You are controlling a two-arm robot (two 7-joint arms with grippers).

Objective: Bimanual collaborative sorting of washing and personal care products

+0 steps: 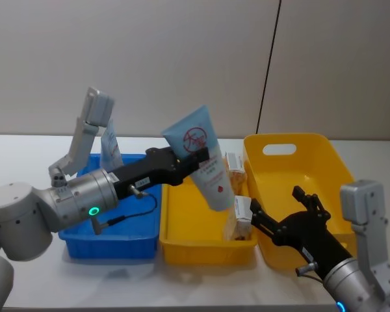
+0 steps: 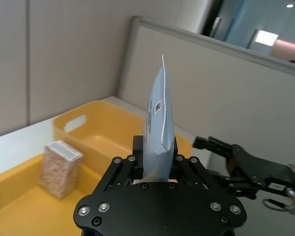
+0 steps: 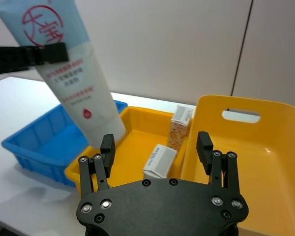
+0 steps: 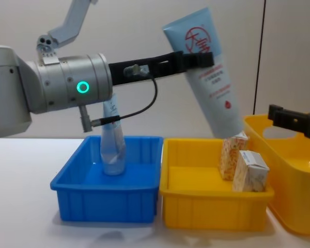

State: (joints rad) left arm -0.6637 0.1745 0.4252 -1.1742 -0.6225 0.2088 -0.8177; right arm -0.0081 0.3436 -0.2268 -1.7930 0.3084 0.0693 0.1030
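My left gripper [image 1: 203, 157] is shut on a pale blue-and-white tube [image 1: 212, 186], which it holds tilted in the air above the middle yellow bin [image 1: 208, 250], crimped end up. The left wrist view shows the tube [image 2: 158, 113] edge-on between the fingers. A second tube [image 4: 112, 142] leans upright in the blue bin [image 4: 108, 199]. Two speckled cartons [image 4: 232, 155] [image 4: 250, 173] stand at the right side of the middle bin. My right gripper [image 3: 156, 145] hangs open and empty over the near right corner of that bin, beside the closer carton [image 3: 160, 160].
A large yellow bin [image 1: 325, 162] with a handle slot stands at the right, touching the middle bin. The three bins sit side by side on a white table [image 1: 26, 146], with a grey partition wall close behind them.
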